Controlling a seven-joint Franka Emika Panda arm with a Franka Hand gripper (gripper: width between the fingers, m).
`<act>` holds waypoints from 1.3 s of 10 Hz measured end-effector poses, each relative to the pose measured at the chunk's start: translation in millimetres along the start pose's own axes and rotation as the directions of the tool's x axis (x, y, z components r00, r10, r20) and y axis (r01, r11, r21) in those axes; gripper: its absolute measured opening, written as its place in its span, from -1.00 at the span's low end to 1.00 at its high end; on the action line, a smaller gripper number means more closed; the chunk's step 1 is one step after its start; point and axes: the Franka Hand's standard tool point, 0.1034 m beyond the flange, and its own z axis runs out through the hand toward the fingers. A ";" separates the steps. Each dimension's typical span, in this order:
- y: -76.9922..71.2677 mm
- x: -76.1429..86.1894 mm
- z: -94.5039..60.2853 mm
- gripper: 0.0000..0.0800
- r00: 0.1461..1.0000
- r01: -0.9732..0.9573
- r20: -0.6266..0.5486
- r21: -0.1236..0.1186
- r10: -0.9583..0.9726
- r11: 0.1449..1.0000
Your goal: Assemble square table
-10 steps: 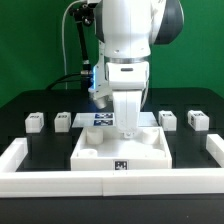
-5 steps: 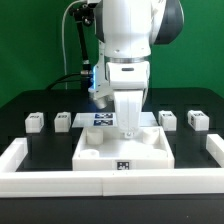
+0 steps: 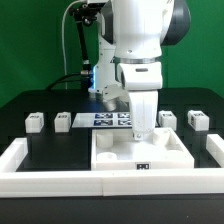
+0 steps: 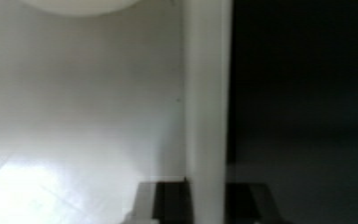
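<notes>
The square tabletop [image 3: 120, 150], a white slab with corner holes and a tag on its front edge, lies flat against the front rim. My gripper [image 3: 143, 132] comes straight down on its far edge and is shut on it. In the wrist view the slab [image 4: 87, 110] fills one side. Its edge [image 4: 206, 100] runs between my two dark fingers [image 4: 165, 205], which pinch it. A corner hole [image 4: 78, 5] shows at the frame's border. Four small white leg blocks stand in a row behind: two at the exterior view's left [image 3: 35, 121], [image 3: 63, 120] and two at its right [image 3: 167, 119], [image 3: 197, 120].
The marker board [image 3: 108, 119] lies flat behind the slab, partly hidden by the arm. A long white rim [image 3: 60, 186] borders the black work surface at the front and both sides. A green wall stands behind.
My gripper has slid the tabletop toward the exterior view's right along the front rim. The leg blocks have not moved.
</notes>
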 end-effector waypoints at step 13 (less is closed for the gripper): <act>30.7 58.2 -0.8 -0.85 0.999 -0.041 -0.021 -0.023 0.041 0.999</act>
